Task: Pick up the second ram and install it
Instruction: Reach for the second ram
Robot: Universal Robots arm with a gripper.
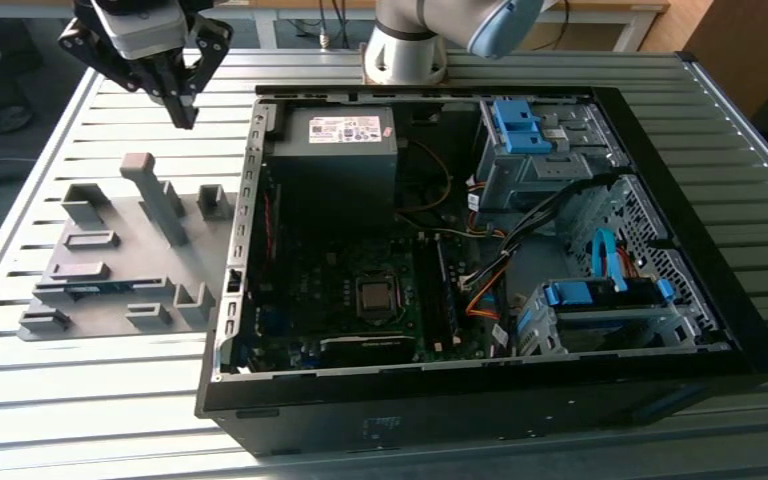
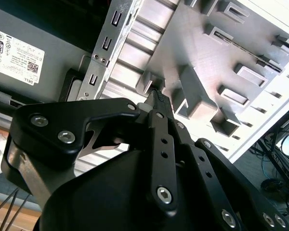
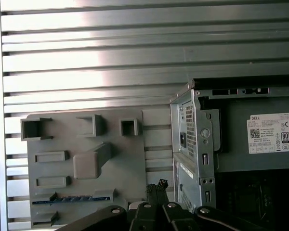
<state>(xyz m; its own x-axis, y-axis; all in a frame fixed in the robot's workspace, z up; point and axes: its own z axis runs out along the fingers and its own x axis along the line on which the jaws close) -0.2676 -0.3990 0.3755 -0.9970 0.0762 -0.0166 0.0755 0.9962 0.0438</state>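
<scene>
**Fig. Gripper closed above the table; second ram lying in its holder**

From my remote station, the second ram [image 1: 88, 290] reads as a slim, long blue-green strip. It lies in a low slotted holder near one end of the grey fixture plate [image 1: 137, 275] (its chips and label are too small for me to make out). In the first wrist view the ram [image 3: 70, 198] is a thin blue line spanning two grey end blocks.

The plate is matte grey and carries boxy blocks, open rectangular pockets and one tall post [image 1: 157, 200]. It rests on a table [image 1: 91, 400] of ribbed, shiny metal slats, just beside the open black computer case [image 1: 491, 405]. The case's sheet-metal rear wall is perforated. Inside the case lie the dark green motherboard [image 1: 357, 300] and the grey power supply [image 1: 337, 165].

The gripper [image 1: 187, 118] is black and angular, with bolted links. It hangs above the table beyond the plate, well apart from the ram. Its fingers are pressed together on nothing, and their tips meet in a point.
</scene>
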